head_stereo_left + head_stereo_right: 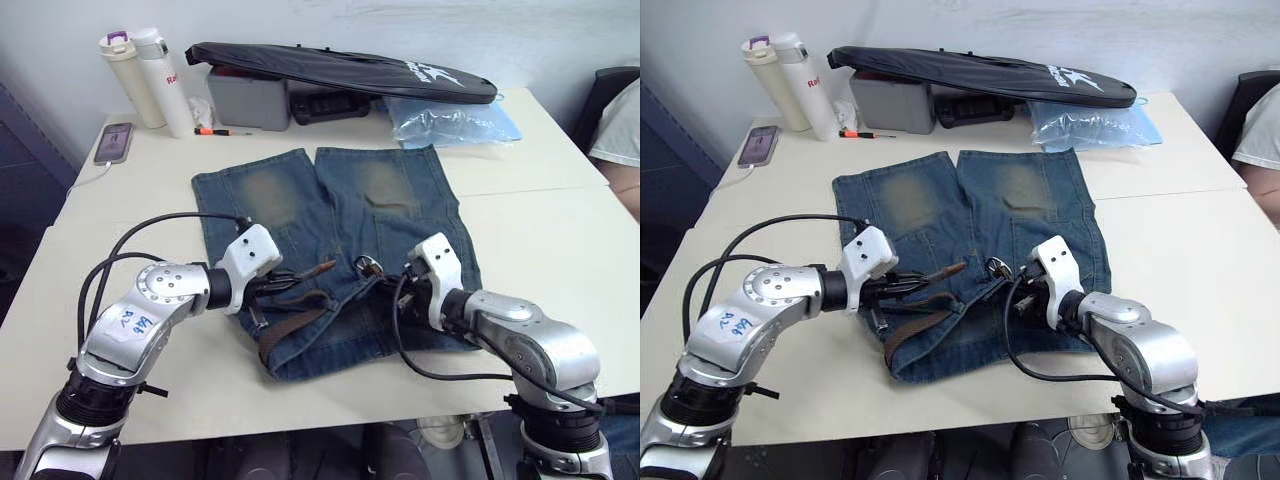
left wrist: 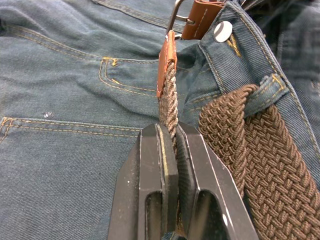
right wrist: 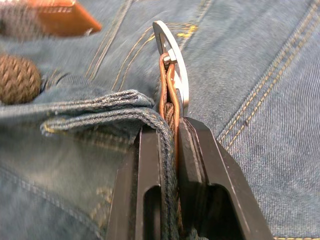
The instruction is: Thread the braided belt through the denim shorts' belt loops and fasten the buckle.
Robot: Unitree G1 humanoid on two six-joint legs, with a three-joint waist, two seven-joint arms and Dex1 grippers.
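Observation:
The denim shorts [image 1: 330, 200] lie flat on the white table, waistband toward me. The braided belt [image 1: 300, 318] runs along the waistband and passes under a belt loop [image 2: 265, 92]. My left gripper [image 2: 170, 131] is shut on the woven strap just behind its brown leather tip [image 2: 167, 62], which points toward the buckle [image 2: 175, 17]. My right gripper [image 3: 167, 127] is shut on the belt's leather end right behind the silver buckle [image 3: 172, 55], with a fold of waistband [image 3: 100, 107] caught beside it. In the left eye view the two grippers face each other over the fly, a short gap apart.
At the back of the table are a black bag [image 1: 340, 68] on a grey box [image 1: 247, 100], a clear blue plastic bag [image 1: 455, 120], two bottles [image 1: 150, 80], a phone [image 1: 113, 142] and an orange pen [image 1: 215, 131]. A person [image 1: 620, 120] sits at the right edge.

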